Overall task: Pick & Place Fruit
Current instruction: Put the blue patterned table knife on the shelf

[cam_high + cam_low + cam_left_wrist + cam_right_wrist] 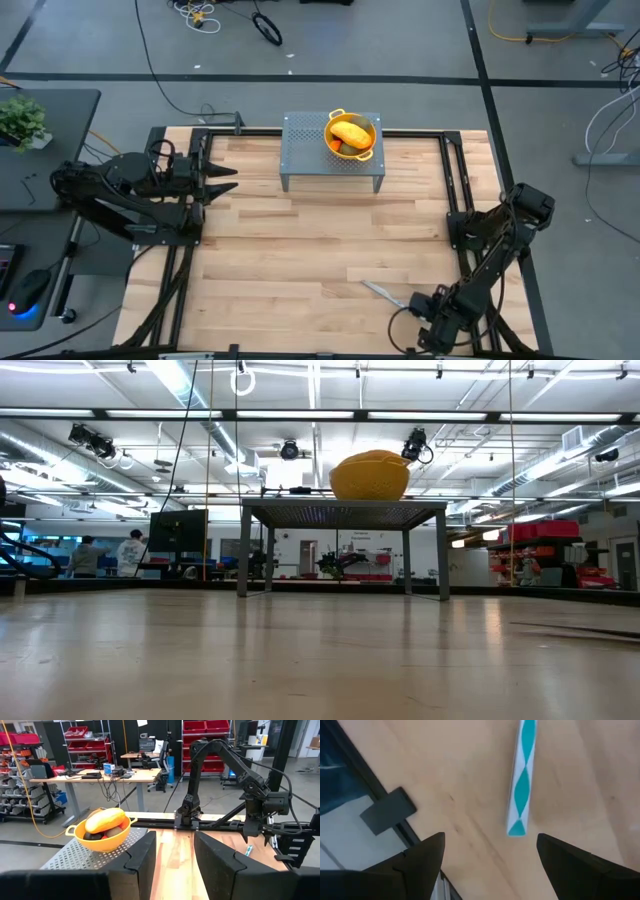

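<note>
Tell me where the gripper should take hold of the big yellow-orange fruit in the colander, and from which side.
Probably from above, across the middle of the yellow-orange fruit. It lies lengthwise on top of the other pieces in the colander, rising above the rim, so its narrow width is exposed to fingers coming down, while the rim blocks a sideways approach.

Yellow colander (351, 135); teal-and-white diamond-patterned knife handle (522, 782)
</note>
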Action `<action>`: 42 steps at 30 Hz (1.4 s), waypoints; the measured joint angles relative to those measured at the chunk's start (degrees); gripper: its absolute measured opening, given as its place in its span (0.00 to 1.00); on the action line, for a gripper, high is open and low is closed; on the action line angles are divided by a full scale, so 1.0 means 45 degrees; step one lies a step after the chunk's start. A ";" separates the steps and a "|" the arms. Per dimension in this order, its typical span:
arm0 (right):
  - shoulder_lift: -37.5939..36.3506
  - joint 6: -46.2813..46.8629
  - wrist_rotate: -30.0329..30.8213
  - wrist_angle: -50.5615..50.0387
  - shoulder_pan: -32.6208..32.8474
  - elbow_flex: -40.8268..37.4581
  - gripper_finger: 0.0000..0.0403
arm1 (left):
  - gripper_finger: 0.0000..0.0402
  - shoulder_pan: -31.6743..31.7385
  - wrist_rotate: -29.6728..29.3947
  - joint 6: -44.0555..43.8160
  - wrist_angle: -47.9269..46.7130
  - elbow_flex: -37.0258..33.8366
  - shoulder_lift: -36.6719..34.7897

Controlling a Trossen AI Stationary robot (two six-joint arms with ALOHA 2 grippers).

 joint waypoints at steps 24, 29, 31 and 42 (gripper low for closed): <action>0.0828 -0.0340 0.1048 -0.0328 -0.0051 0.0010 0.81 | 0.35 0.0000 -0.0005 0.0067 0.0000 0.0000 -0.0003; 0.1025 -0.0340 0.1063 -0.0342 -0.0051 0.0053 0.81 | 0.35 0.0000 -0.0005 0.0067 0.0000 0.0000 -0.0005; 0.1054 -0.0340 0.1063 -0.0346 -0.0051 0.0049 0.81 | 0.35 0.0000 -0.0005 0.0067 0.0000 0.0000 0.0000; 0.1088 -0.0573 0.1062 -0.0354 -0.0051 0.0024 0.78 | 0.35 0.0000 -0.0008 0.0091 0.0000 0.0000 0.0000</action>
